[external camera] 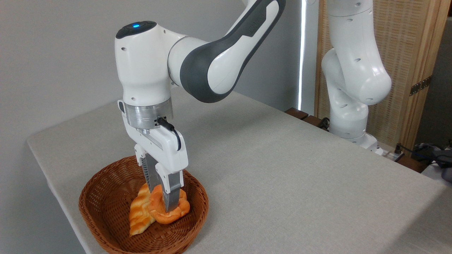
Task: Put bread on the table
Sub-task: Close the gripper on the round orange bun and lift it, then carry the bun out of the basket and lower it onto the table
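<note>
The round orange bun [166,211] is between the open fingers of the gripper [163,203] inside the brown wicker basket [106,197], beside a braided golden loaf [140,211]. The basket is set near the front-left corner of the grey-beige table [282,169].

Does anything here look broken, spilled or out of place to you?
Nothing stands out. The wicker basket sits upright on the table, holding a braided loaf and the round bun, which lean against each other. The gripper has its fingers around the bun. Nothing spilled or damaged.
</note>
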Robot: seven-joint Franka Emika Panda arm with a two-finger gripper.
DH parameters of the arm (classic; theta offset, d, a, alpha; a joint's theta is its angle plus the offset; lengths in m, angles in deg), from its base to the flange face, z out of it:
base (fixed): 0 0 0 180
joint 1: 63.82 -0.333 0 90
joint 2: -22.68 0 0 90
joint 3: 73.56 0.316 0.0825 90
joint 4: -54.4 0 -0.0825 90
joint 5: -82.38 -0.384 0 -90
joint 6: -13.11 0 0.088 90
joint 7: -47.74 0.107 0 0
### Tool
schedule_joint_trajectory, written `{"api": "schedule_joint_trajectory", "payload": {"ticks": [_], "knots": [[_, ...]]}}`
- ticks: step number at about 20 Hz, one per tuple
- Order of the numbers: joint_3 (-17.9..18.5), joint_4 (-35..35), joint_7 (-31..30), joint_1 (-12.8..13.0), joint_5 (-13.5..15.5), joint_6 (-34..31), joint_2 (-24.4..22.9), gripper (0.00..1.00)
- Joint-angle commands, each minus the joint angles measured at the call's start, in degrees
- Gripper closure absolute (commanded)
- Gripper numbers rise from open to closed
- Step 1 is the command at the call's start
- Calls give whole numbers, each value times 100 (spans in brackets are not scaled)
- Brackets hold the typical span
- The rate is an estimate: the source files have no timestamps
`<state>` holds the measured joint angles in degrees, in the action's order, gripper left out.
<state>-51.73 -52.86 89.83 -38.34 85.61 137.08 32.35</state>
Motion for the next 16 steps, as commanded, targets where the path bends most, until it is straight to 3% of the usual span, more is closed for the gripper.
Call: {"api": "schedule_joint_trajectory", "payload": {"ticks": [1,5,11,16], "knots": [[5,56,133,-8,29,40,-18,82],[14,56,125,-8,29,22,-36,82],[32,56,125,-16,29,-293,-422,80],[58,56,439,-52,29,-1355,-1054,79]]}}
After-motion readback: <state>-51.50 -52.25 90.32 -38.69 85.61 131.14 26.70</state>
